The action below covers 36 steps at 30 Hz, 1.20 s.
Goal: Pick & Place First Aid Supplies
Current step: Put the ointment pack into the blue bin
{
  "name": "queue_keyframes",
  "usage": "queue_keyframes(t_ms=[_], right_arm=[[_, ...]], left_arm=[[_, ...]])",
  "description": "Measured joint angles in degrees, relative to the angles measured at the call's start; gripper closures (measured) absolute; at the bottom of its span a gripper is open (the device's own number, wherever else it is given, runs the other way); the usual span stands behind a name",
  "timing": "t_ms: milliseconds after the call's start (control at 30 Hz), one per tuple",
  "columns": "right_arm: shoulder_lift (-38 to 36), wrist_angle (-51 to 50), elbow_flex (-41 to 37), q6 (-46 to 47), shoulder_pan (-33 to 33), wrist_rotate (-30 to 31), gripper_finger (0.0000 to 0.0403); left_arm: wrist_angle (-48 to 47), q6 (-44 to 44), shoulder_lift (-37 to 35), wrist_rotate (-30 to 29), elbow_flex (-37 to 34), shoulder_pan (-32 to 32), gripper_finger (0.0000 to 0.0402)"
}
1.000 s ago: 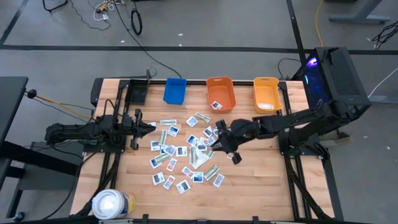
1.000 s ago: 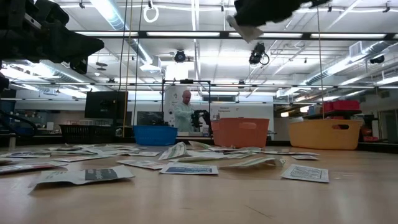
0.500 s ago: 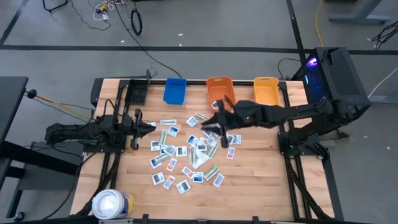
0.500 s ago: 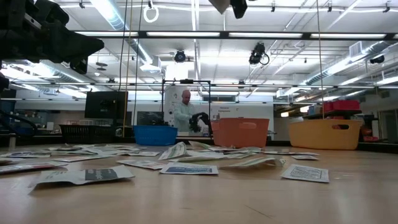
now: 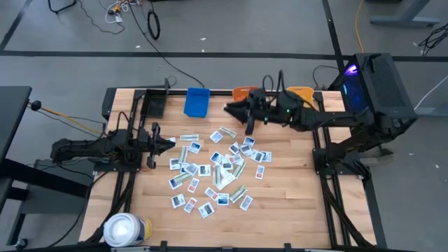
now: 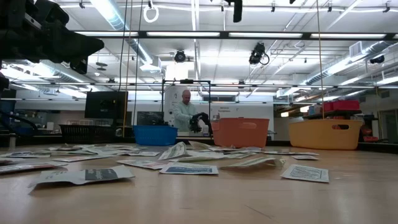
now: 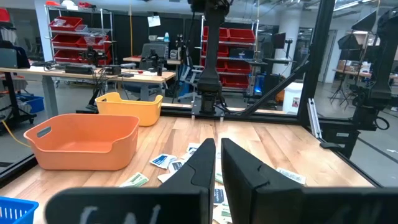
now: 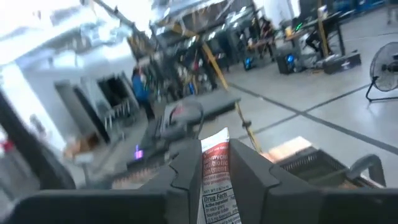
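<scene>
The first aid supplies [image 5: 217, 168] lie scattered flat over the middle of the wooden table: small white packets with blue or red print. One white packet with red print [image 8: 216, 163] is in my right gripper [image 5: 229, 108], which is shut on it, high above the table's far side, by the orange bin [image 5: 243, 92]. In the low view only a dark bit of this gripper [image 6: 237, 9] shows at the top edge. My left gripper [image 5: 166, 142] waits shut at the table's left, with nothing between its fingers [image 7: 217, 158]. My right gripper pinches the red-printed packet by its side edges between its two fingers. The packet's free end [image 8: 215, 140] sticks out past the fingertips. The fingers lie about level, pointing toward the table's left. The packet is lifted clear of the table.
Three bins stand along the far edge: blue [image 5: 197, 101], orange, and yellow [image 5: 301, 93], the last two partly under my right arm. A large tub with a white lid [image 5: 127, 229] stands at the near left corner. A person [image 6: 185, 112] stands in the room beyond the table.
My right gripper has risen from over the scattered packets and swung toward the far edge, over the orange bin. It has tipped from pointing down to about level and rolled, carrying the red-printed packet with it.
</scene>
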Motion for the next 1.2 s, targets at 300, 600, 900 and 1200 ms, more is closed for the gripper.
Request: queue_keyframes(t_ms=[300, 600, 900, 1200], right_arm=[[0.0, 7.5, 0.0, 10.8, -5.7, -0.6, 0.0323], [0.0, 11.9, 0.0, 15.7, -8.8, -7.6, 0.0323], [0.0, 12.7, 0.0, 17.3, -8.9, -12.8, 0.0323], [0.0, 13.1, 0.0, 17.3, -8.9, -13.5, 0.0323]], left_arm=[[0.0, 0.0, 0.0, 0.0, 0.0, 0.0, 0.0369], [0.0, 0.0, 0.0, -0.1, 0.0, 0.0, 0.0369], [5.4, -4.6, 0.0, -0.2, 0.0, 0.0, 0.0369], [18.6, -19.9, 0.0, -6.9, 0.0, 0.1, 0.0368]])
